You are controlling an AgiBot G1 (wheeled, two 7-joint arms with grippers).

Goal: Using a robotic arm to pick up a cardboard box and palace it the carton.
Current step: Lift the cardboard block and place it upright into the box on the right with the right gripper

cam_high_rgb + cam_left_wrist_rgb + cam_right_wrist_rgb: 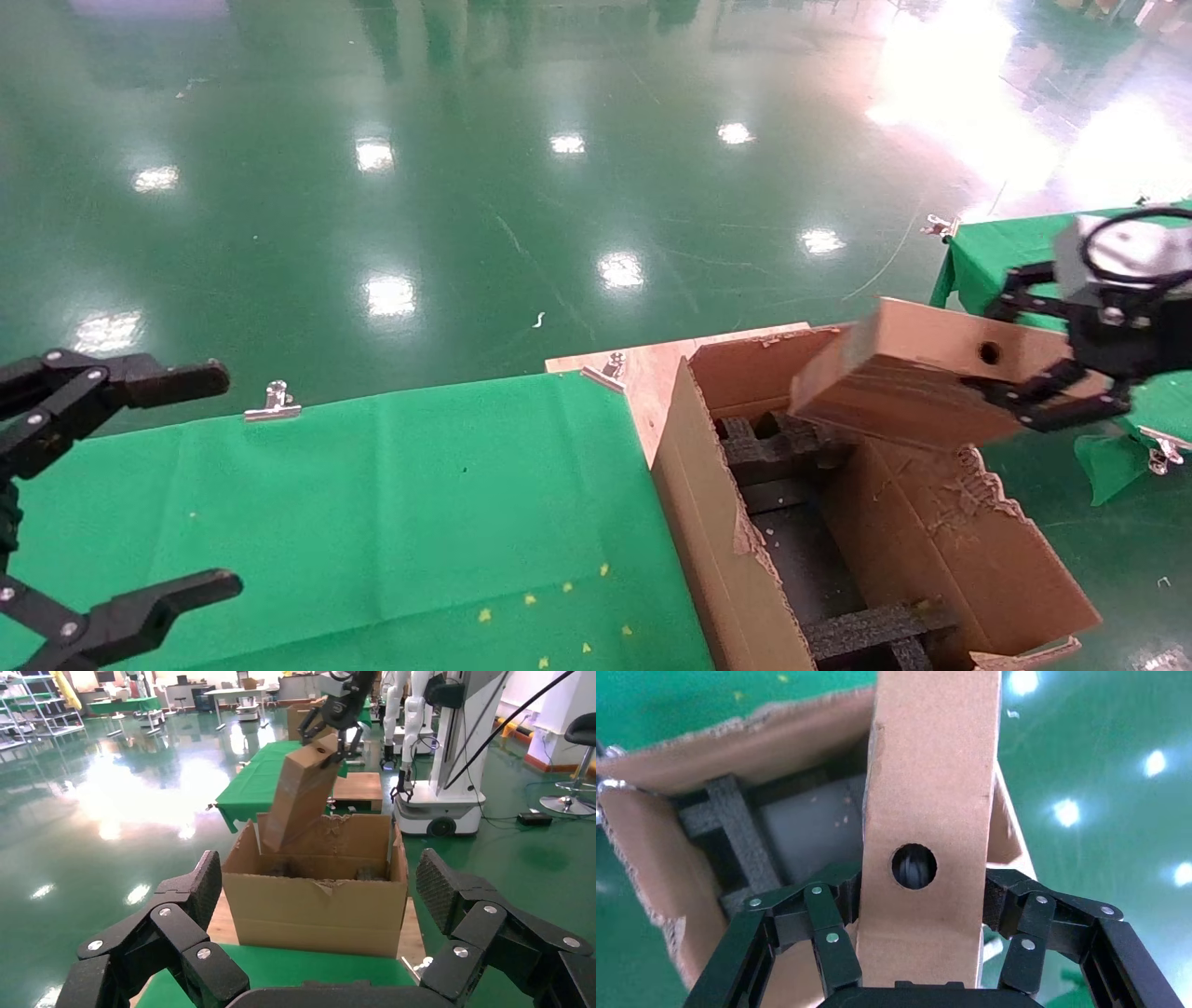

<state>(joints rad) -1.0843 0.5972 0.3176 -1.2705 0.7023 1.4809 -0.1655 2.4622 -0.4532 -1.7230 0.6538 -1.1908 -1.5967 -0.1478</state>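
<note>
Box (908, 377) is up in the air at the right of the scene, tilted, with its lower end dipping over the far end of the carton (708, 522). We can see the right gripper (1029, 359) clamped on the box's upper end, one finger on each broad face, and the little round hole in the narrow side sits right between them. From the right wrist view the fingers (828, 931) press flat against both faces of the box (926, 811), with the carton's black foam (733, 832) below it. Whether the low end actually touches the foam or the far wall, we can't really tell. The carton stands just right of the green cloth (372, 522), its torn flaps open. The left gripper (140, 485) hangs at the near left over the cloth, jaws spread wide with nothing between them.
</note>
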